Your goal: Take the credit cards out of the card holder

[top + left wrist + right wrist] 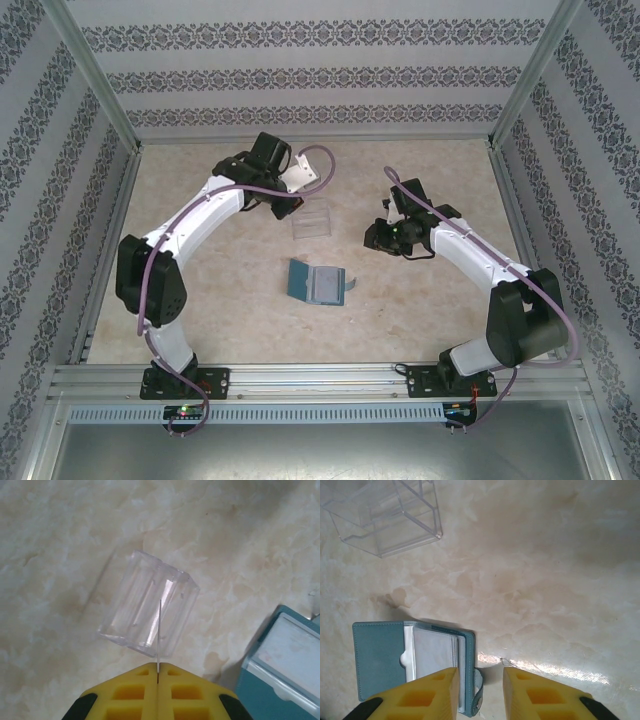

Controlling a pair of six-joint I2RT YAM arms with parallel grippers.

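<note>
The left gripper [158,669], at eleven o'clock from the card holder [318,283], is clamped on a thin credit card [159,630], seen edge-on above the clear plastic box [132,605]. The card holder lies open mid-table. At its two o'clock hangs the right gripper [479,677], jaws parted and empty.

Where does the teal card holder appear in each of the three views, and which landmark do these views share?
Top external: the card holder lies open just below the centre of the picture.
Left wrist: it is in the lower right corner, cut off by the picture's edge.
Right wrist: it is at the lower left, open, with its pockets showing.
Shared landmark: the clear plastic box, which stands apart from the holder.
</note>
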